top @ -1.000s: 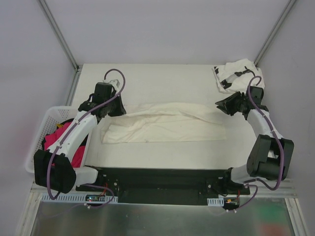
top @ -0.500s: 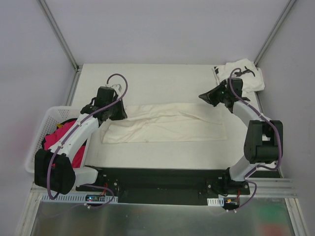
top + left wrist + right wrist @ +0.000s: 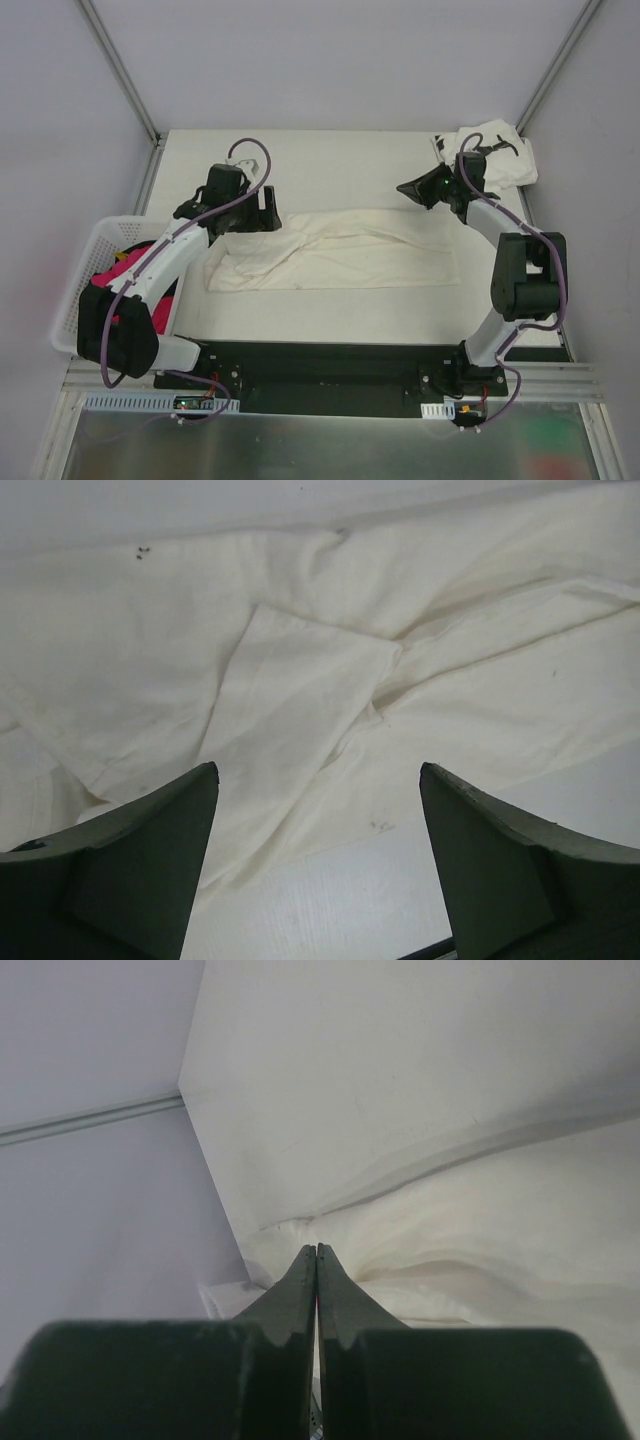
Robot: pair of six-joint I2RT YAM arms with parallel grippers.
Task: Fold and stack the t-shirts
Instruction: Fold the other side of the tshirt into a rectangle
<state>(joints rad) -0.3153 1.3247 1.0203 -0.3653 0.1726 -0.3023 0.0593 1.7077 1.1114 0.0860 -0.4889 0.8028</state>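
Top external view shows you the cream-white t-shirt (image 3: 340, 250) lying as a long folded band across the middle of the table (image 3: 330, 160), with the printed t-shirt (image 3: 495, 150) bunched in the far right corner. Your left gripper (image 3: 318, 772) hangs over the band's left end, jaws spread wide, holding nothing. Your right gripper (image 3: 317, 1250) is clenched tip to tip near the band's far right edge, seemingly pinching no cloth.
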